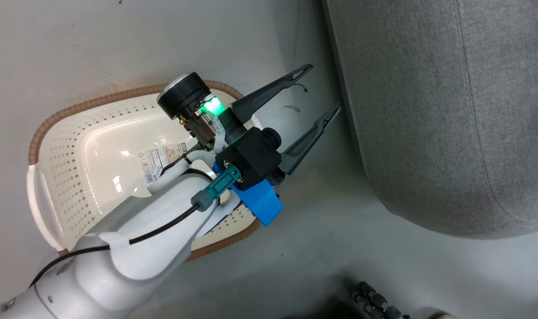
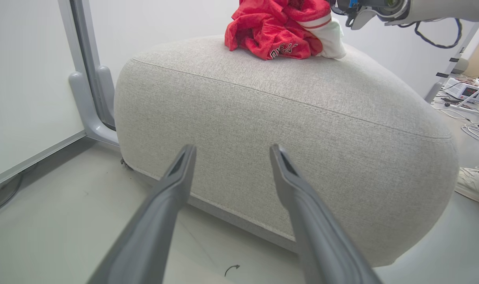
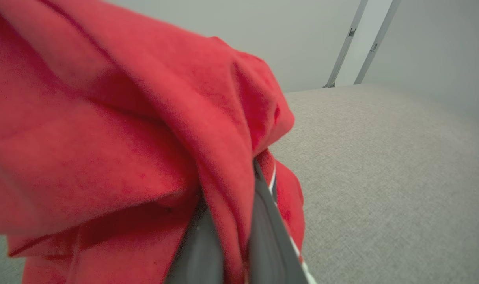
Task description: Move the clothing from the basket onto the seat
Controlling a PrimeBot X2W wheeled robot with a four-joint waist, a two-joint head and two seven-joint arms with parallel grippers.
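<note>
Your right gripper (image 3: 231,205) is clenched on a fold of the red clothing (image 3: 125,118), with the cloth draped over both fingers, above the top of the grey seat (image 3: 381,157). In the left wrist view the rest of the clothing lies heaped on the seat, towards its far side, where the cushion starts to round off.

Your left gripper (image 1: 325,86) is released, jaws wide and holding nothing. It hangs over the floor (image 1: 295,248) between the basket (image 1: 65,155) and the side of the seat, both fingertips well clear of the upholstery.

The main risk is the release. With cloth wrapped round the fingers, it may cling when you open, and pulling the arm back could then drag the garment, and perhaps the heap, off the seat. Open fully and lift straight up before you withdraw. Dropping it near the rounded edge could also let it slide to the floor.

The left fingertips are less of a worry, because a small swing would not reach the seat.

The visible floor of the basket is bare plastic with a label (image 1: 151,164), but your forearm (image 1: 162,221) hides one corner, so check it.
</note>
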